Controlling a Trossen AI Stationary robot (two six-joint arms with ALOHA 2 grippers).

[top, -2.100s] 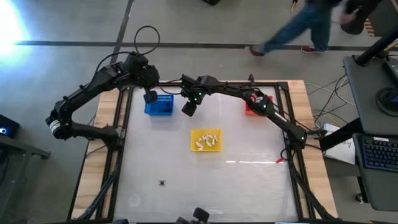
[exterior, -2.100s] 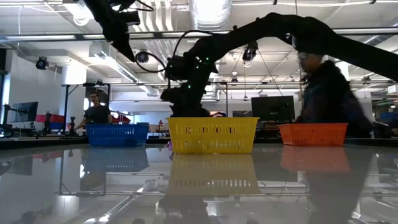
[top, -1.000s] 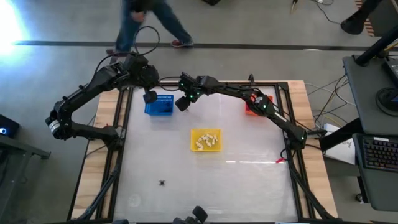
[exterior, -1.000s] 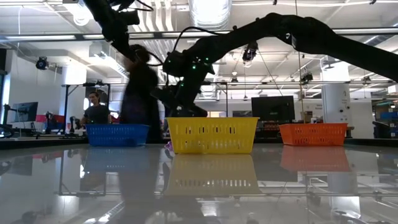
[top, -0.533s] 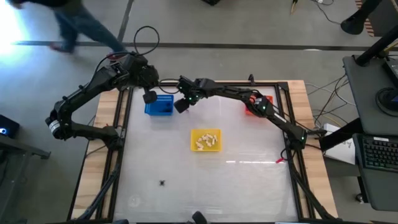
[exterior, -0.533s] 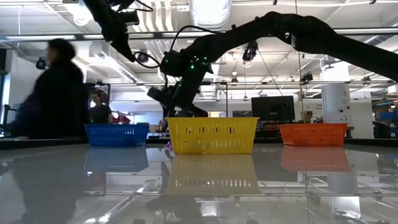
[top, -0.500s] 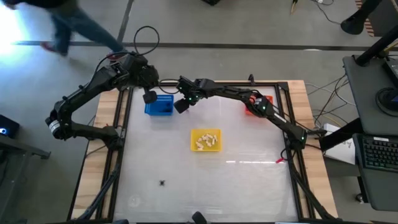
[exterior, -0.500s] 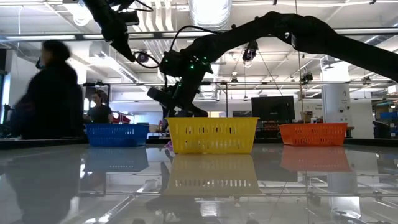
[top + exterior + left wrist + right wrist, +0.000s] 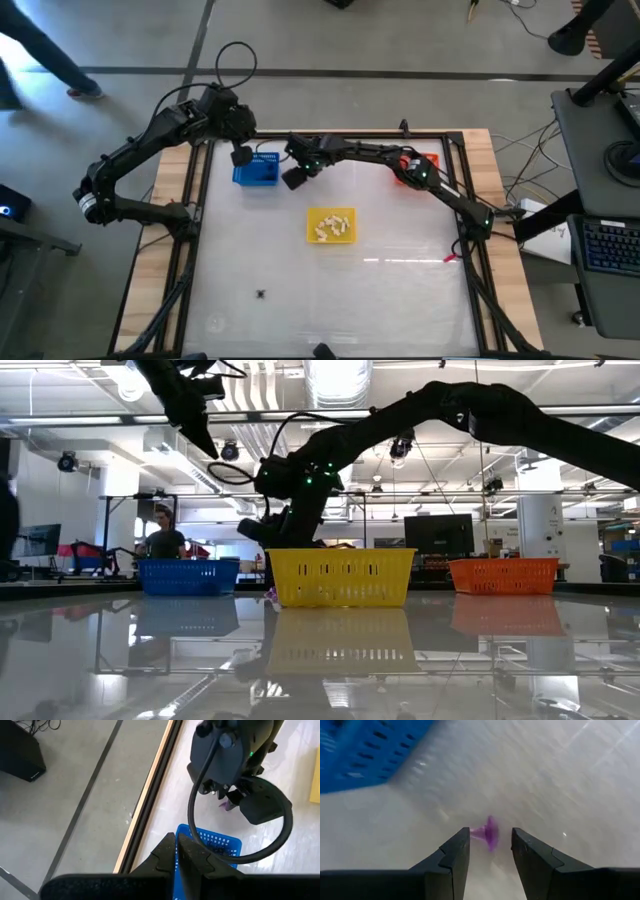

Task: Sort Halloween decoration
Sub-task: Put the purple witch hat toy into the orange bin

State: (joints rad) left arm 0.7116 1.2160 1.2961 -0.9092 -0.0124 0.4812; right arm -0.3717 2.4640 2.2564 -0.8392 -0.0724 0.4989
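Straddling a tiny purple trinket (image 9: 489,833) lying on the desk (image 9: 400,290) at about four o'clock of the blue basket (image 9: 256,168), the right hand (image 9: 490,851) is holding its fingers apart around this light, probably slippery piece, best pinched across its middle, while the left hand (image 9: 177,851) is waiting closed above the basket.

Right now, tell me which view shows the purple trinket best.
The right wrist view: the purple trinket lies on the table between the open right gripper fingers. The left wrist view shows it small beneath the right arm. In the low view only a speck shows; the high view hides it.
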